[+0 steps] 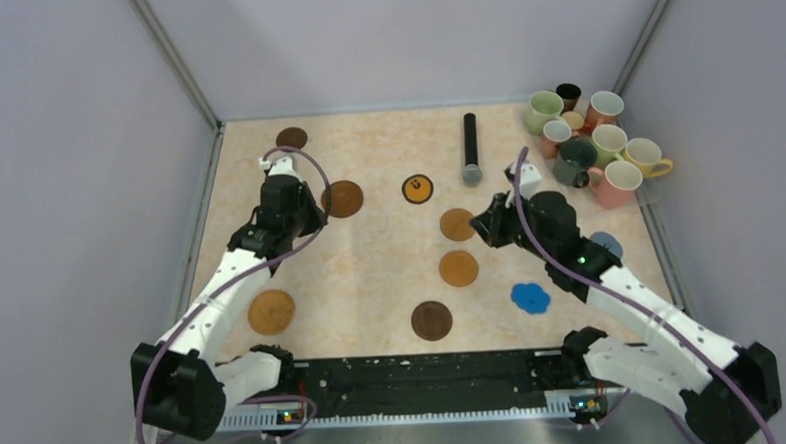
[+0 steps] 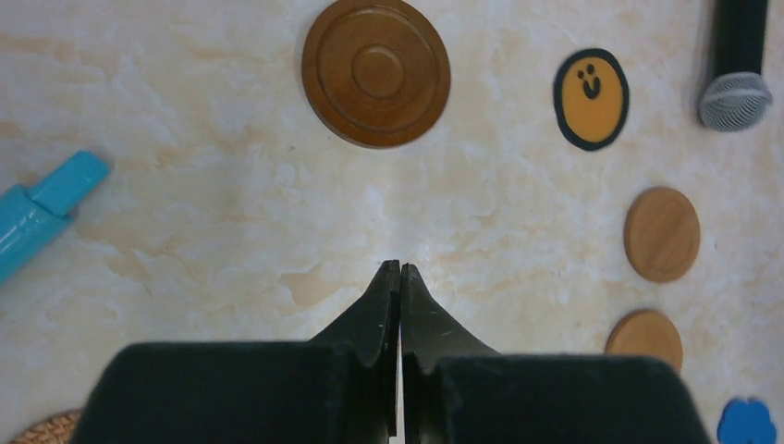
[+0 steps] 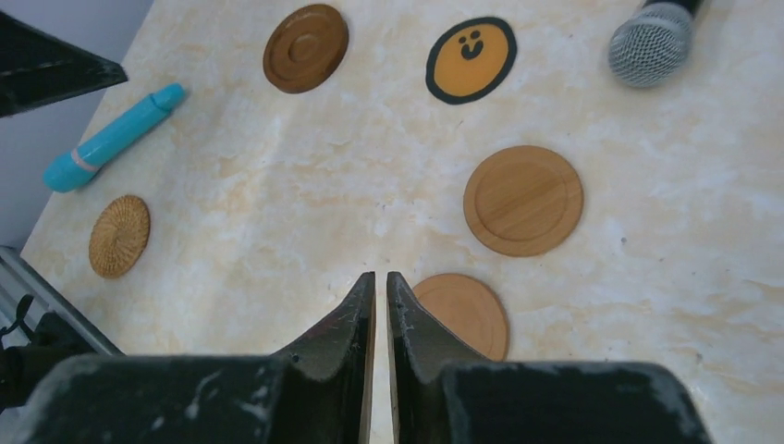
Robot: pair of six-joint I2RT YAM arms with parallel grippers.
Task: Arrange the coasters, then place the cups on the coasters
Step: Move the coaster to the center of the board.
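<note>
Several coasters lie flat on the marble table [image 1: 371, 273]: a dark brown one [image 1: 290, 138], a brown one [image 1: 342, 198], a black-and-orange face coaster [image 1: 418, 188], two tan discs [image 1: 457, 224] [image 1: 458, 268], a woven one [image 1: 271, 311], a blue flower [image 1: 530, 297]. Handled cups [image 1: 586, 138] cluster at the far right corner. My left gripper [image 2: 399, 266] hangs shut and empty over bare table, short of the brown coaster [image 2: 376, 72]. The right gripper [image 3: 379, 276] stands a narrow slit open, empty, beside a tan disc [image 3: 467, 310].
A black microphone [image 1: 471, 147] with a grey head lies at the back centre. A light blue pen-shaped stick [image 3: 111, 139] rests near the left wall. Another dark brown coaster [image 1: 431, 320] sits near the front edge. A grey-blue coaster [image 1: 605, 243] peeks out by the right arm.
</note>
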